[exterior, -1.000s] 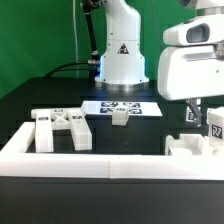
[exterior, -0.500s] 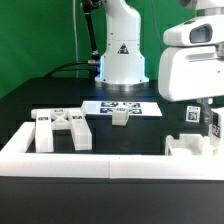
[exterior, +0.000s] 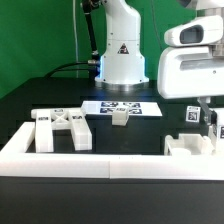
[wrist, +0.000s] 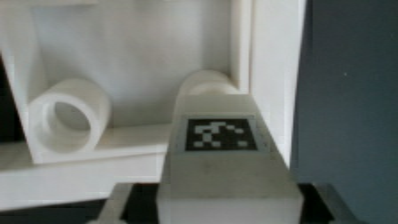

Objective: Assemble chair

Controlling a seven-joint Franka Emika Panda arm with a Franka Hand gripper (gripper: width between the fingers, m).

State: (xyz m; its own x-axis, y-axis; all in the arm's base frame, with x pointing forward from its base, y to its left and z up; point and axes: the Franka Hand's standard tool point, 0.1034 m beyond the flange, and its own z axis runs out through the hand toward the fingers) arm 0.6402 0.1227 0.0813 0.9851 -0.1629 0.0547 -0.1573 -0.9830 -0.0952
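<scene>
My gripper (wrist: 222, 206) is shut on a long white chair piece (wrist: 222, 120) with a black-and-white tag on its face. One dark finger (wrist: 135, 205) presses each side of it. Beside it lies a white part with a round hole (wrist: 68, 120). In the exterior view the gripper (exterior: 207, 118) hangs low at the right, just above a notched white block (exterior: 190, 147). The X-braced panel (exterior: 62, 128) lies at the left. A small white block (exterior: 120, 117) sits near the middle.
The marker board (exterior: 122, 106) lies in front of the robot base (exterior: 122, 50). A long low white border wall (exterior: 100, 165) runs along the front and up the left side. A green backdrop stands behind.
The jaws have closed from wide open onto the tagged white piece. The hand has stayed almost still at the exterior view's right.
</scene>
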